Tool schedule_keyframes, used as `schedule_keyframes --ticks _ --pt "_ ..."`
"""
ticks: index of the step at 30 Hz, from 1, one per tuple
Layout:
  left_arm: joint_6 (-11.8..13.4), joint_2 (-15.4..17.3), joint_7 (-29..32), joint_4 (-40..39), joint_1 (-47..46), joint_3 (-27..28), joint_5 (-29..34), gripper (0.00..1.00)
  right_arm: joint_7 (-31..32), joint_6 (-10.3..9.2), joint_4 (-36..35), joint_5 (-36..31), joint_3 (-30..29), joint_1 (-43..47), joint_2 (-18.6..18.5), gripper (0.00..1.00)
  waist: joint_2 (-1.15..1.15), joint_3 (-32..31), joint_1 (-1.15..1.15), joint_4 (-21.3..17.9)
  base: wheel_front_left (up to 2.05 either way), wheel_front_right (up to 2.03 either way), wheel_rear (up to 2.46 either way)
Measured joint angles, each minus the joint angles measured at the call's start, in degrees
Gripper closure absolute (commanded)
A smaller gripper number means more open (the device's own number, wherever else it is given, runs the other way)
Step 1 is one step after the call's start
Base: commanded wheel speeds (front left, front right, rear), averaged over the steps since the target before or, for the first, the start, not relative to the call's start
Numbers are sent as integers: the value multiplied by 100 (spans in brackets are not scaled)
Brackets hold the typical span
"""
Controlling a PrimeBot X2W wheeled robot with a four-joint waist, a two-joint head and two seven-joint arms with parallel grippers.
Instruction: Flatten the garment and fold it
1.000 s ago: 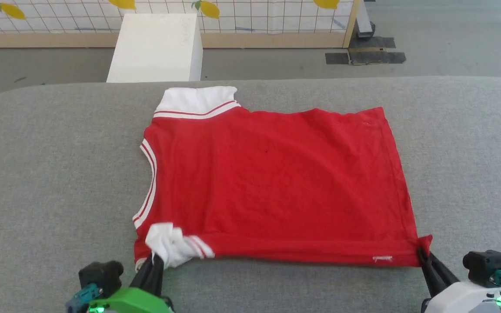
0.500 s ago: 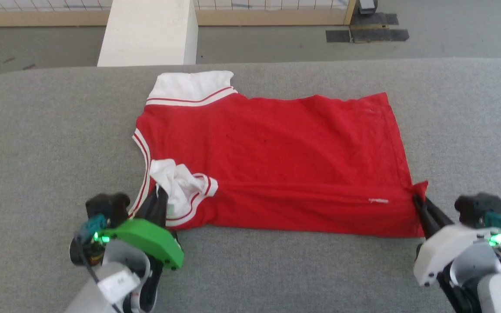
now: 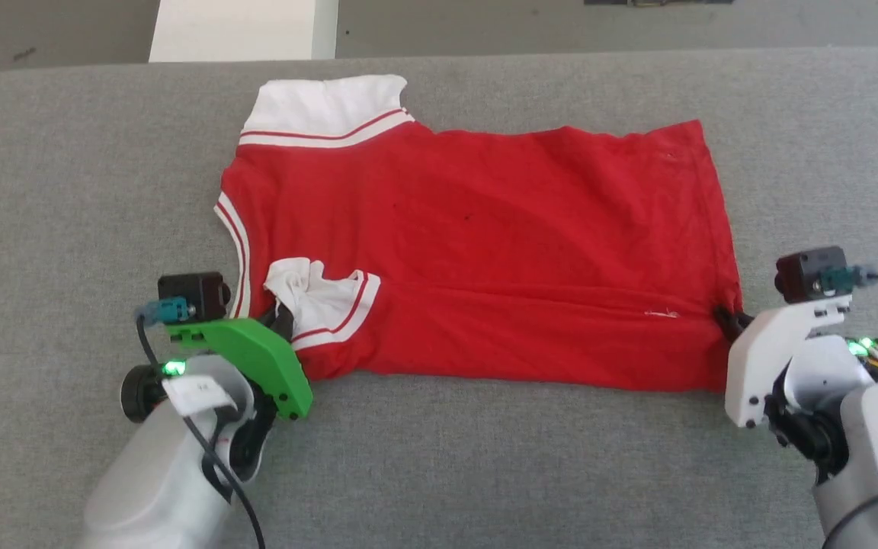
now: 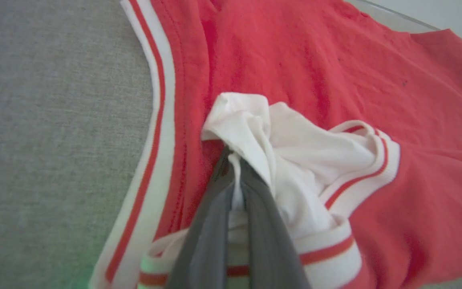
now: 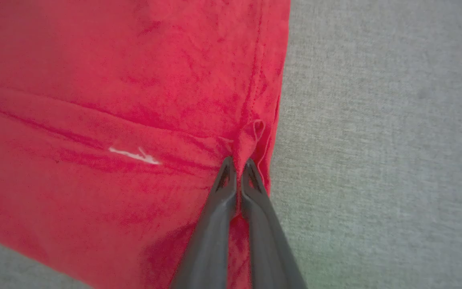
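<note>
On one grey surface, left fingers and right fingers each pinch the one garment

Bare table lies open left of the jersey, right of it, and along the near edge between the grippers; the jersey covers the middle; the left gripper and right gripper, each clamped on a near corner, block those corners; a white box stands beyond the far edge, at the left.
</note>
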Motion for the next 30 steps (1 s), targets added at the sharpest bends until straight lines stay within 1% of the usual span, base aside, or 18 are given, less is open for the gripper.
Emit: schedule_keyframes --ticks 2,3,4,5,6,7,8,10,15,19,21,25,28,30 --pt "36 -1 300 21 -79 9 -152 100 386 0 41 42 -9 -138 -11 100 0 32 0 25 0 0 0" --pt "51 -4 381 11 -94 11 -179 93 523 0 42 55 -27 -180 -10 100 0 33 0 36 0 0 0" --pt "65 -5 437 -19 -112 12 -191 68 661 0 42 80 -68 -215 0 100 0 24 0 47 0 0 0" --pt "98 -8 428 -70 -117 22 -192 18 761 0 26 92 -107 -228 15 100 0 3 0 56 0 0 0" --pt "129 -15 393 -98 -111 24 -190 0 792 0 7 92 -133 -227 29 62 0 -16 0 64 0 0 0" --pt "155 -23 314 -130 -103 26 -178 0 789 0 -23 92 -162 -215 55 17 0 -44 0 72 0 0 0" --pt "182 -21 180 -169 -85 29 -123 0 744 -1 -69 91 -198 -185 88 0 0 -79 0 81 0 0 0" --pt "265 -18 -185 -260 -26 96 -35 0 532 -1 -157 91 -287 -58 156 0 0 -155 0 97 0 0 0" --pt "477 15 -1133 -480 358 208 292 0 -508 -2 -470 -45 -601 429 365 0 0 -426 0 129 0 0 0" --pt "584 45 -1640 -636 841 230 432 0 -1323 -2 -646 -178 -751 907 554 0 0 -678 0 142 0 0 0" --pt "630 46 -1764 -757 1065 256 488 0 -1691 -2 -711 -180 -740 1117 628 0 0 -798 0 142 0 0 0" --pt "636 52 -1872 -956 1493 280 579 0 -2559 -2 -875 -254 -613 1449 702 0 0 -1011 0 129 0 0 0" --pt "638 53 -1894 -958 1698 270 593 0 -3206 -2 -971 -339 -582 1581 751 0 0 -1103 0 104 0 0 0" --pt "643 48 -1862 -901 1755 249 584 0 -3529 -2 -1001 -383 -573 1653 781 0 0 -1129 0 79 0 0 0"
